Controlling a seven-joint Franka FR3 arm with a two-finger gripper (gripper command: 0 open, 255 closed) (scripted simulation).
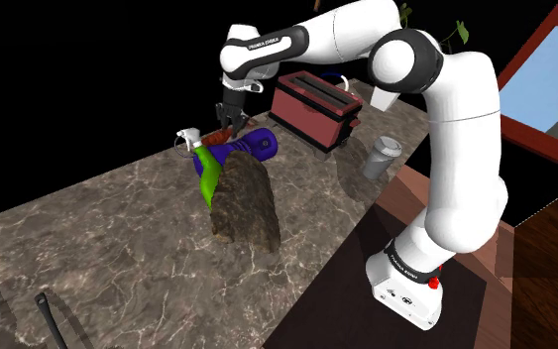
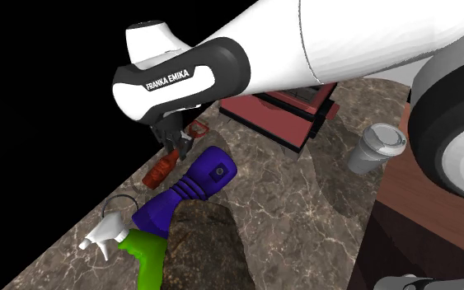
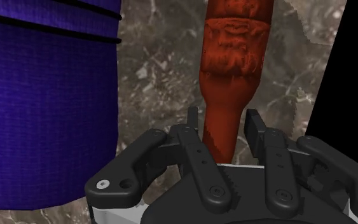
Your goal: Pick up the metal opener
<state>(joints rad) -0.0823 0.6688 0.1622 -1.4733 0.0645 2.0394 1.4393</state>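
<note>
– Starting with the shoulder view: where is the opener [image 1: 223, 135]?
– Flat on the marbled bench [image 1: 118, 233], near its far edge and beside a purple bottle [image 1: 252, 147]. The arm [image 1: 445, 119] bends down over it, and the jaws are right at it.
– What else is on the bench?
– A green sprayer [image 1: 205, 176] by the bottle and a brown lump [image 1: 245, 198] in front of them. A dark red toaster [image 1: 313, 107] and a grey cup [image 1: 379, 157] are towards that view's right.
– And the second exterior view?
– The reddish-brown opener lies just beside the bottle, on the side of the bench's far edge, not touching it. The jaws are at its end nearer the toaster.
– How do the jaws stand in the wrist view?
– Narrowly parted. The opener's slim neck runs between the fingers [image 3: 196, 149]. One finger is close against it and a sliver of bench shows beside the other, so they straddle it without clamping. The bottle lies alongside.
</note>
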